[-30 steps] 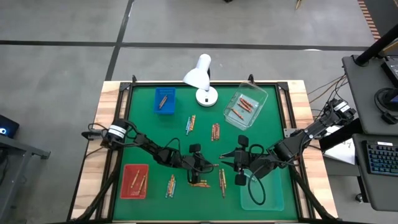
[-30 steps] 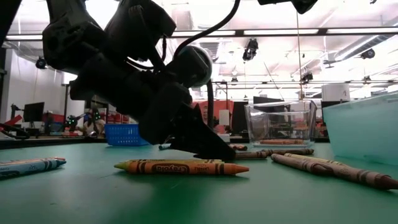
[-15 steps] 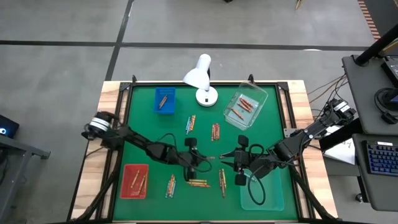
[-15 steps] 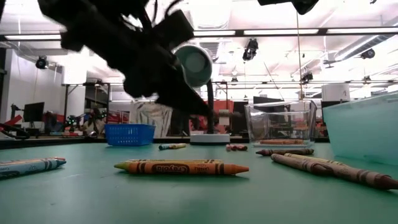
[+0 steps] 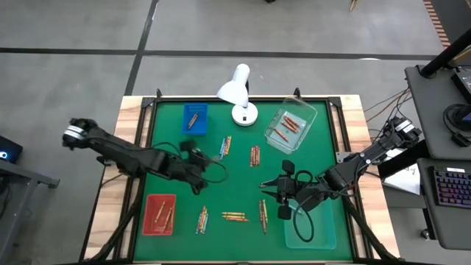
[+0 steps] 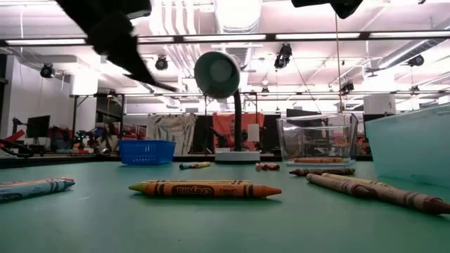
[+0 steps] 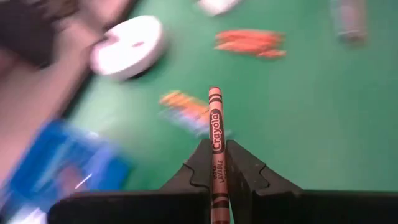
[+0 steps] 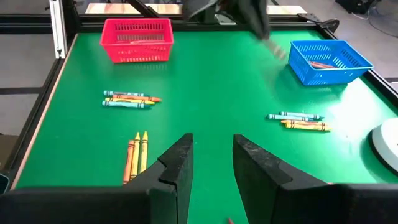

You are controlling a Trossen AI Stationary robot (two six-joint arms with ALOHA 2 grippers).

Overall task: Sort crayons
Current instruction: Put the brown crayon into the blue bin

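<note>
- Covering the whole work area, one green table (image 5: 176, 132) carries everything; two dark arms reach over it.
- One white lamp (image 5: 237, 92) stands at the far edge, between the blue tray and the clear tray.
- Four trays are counted: one blue tray (image 5: 195, 118) with a crayon inside, one red tray (image 5: 159, 214) with a few crayons, one clear tray (image 5: 291, 125) with several red-orange crayons, and one pale tray (image 5: 313, 230) at the near right corner.
- The left gripper (image 7: 214, 163) is raised over the middle-left of the table, near the blue tray. Its fingers are clenched on one reddish-brown crayon (image 7: 215, 134), which sticks out straight forward.
- The right gripper (image 8: 211, 163) waits raised near the pale tray, fingers apart and holding nothing.
- Loose crayons (image 5: 235, 216) lie on the mat in about five small groups: two groups in the middle and three nearer the front edge. The exact number in each group cannot be told.
</note>
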